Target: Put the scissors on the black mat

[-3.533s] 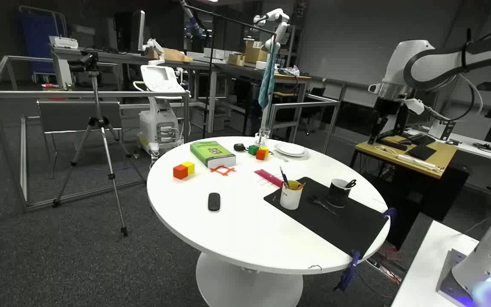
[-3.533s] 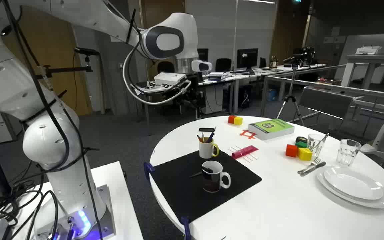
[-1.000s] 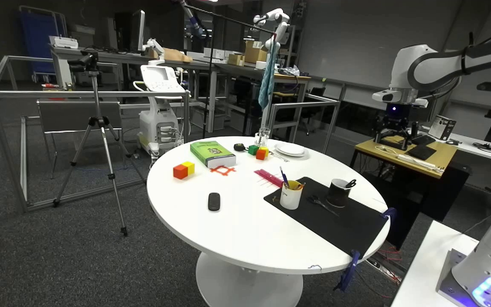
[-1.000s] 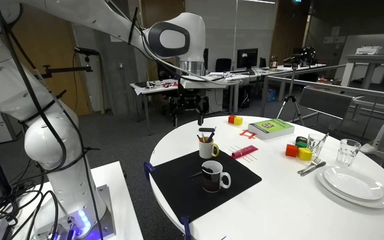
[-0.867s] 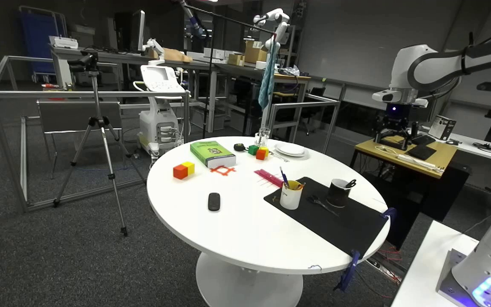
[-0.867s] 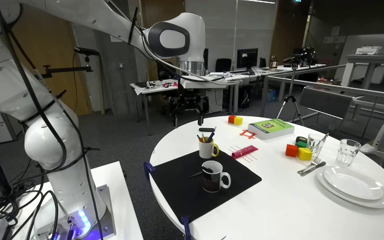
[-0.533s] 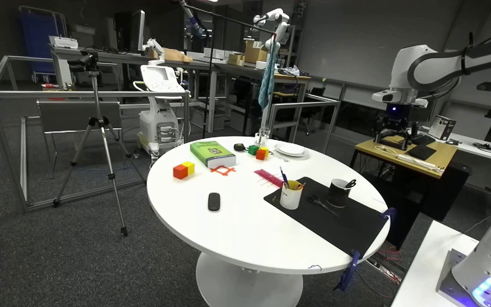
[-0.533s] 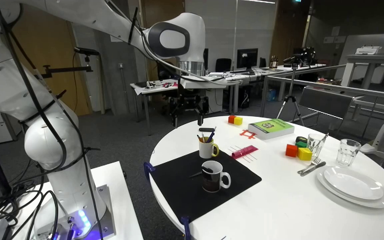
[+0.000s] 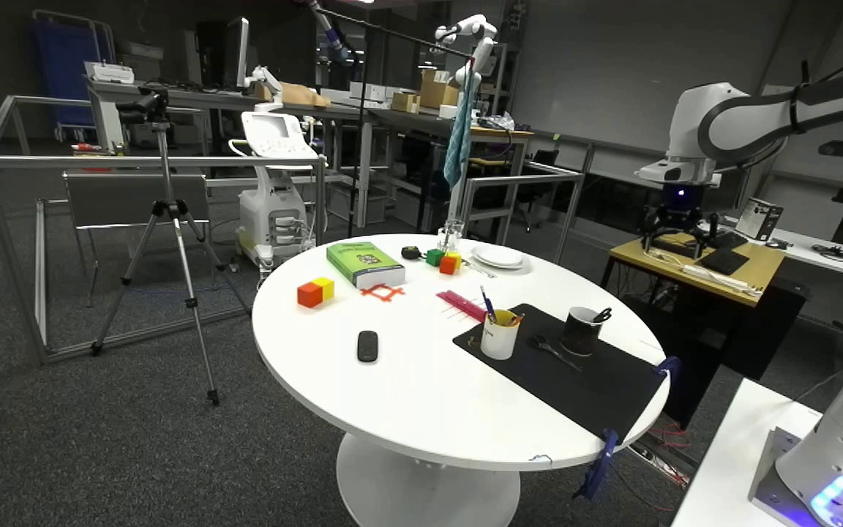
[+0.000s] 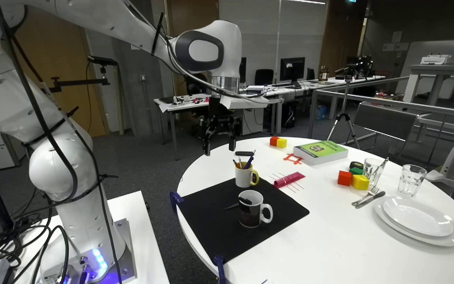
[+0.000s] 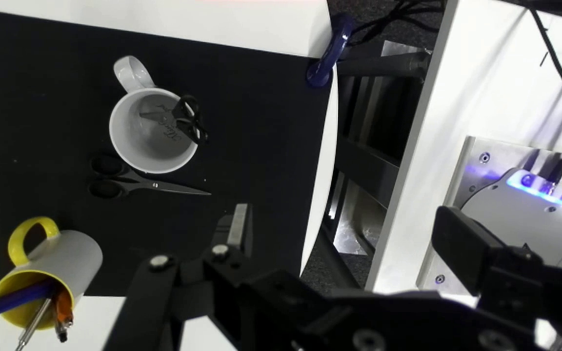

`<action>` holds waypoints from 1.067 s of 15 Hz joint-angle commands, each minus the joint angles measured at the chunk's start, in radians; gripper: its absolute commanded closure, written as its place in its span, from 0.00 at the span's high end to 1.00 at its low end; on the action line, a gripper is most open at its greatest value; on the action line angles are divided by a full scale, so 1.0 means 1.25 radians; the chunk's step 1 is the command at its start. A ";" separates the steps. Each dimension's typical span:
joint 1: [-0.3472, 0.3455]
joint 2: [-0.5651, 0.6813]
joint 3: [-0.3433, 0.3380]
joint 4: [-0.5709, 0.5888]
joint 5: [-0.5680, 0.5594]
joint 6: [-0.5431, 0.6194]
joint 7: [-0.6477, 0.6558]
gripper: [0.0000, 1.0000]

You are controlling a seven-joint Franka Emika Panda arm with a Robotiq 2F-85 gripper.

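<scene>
Wrist view: one pair of scissors (image 11: 134, 184) lies flat on the single black mat (image 11: 256, 122), its tips turned to the edge of the round white table (image 10: 329, 244) nearest the robot base (image 10: 87, 232). Just beside it stands a dark-and-white mug (image 11: 137, 158) with another pair of scissors (image 11: 181, 117) leaning inside, handles out over the rim: two pairs altogether. Mugs number two as well: a yellow-lined mug (image 11: 78, 256) stands on the mat too, with at least three pens (image 11: 12, 301) in it. Two blue clamps (image 10: 175, 198) sit on that same table edge, each by a corner of the mat. One pink strip (image 10: 289, 180) lies just beside the mat, further from that edge. The one gripper (image 10: 219, 149) hangs apart from the table, its two fingers spread well away from each other, and has hold of nothing. In an exterior view, towards the table's far edge, there are one green book (image 10: 320, 152), one black remote-like object (image 10: 244, 154) and two cubes (image 10: 278, 142), red and yellow. Towards the right edge come three more cubes (image 10: 360, 182), red, yellow and green, two glasses (image 10: 412, 179), two stacked plates (image 10: 418, 215), one fork (image 10: 367, 196) and one knife (image 10: 370, 200)
</scene>
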 commanded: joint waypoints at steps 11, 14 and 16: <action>-0.022 -0.040 -0.008 -0.142 -0.010 0.299 -0.087 1.00; -0.029 -0.034 -0.017 -0.160 -0.016 0.330 -0.124 1.00; -0.038 -0.029 -0.020 -0.166 -0.017 0.337 -0.146 1.00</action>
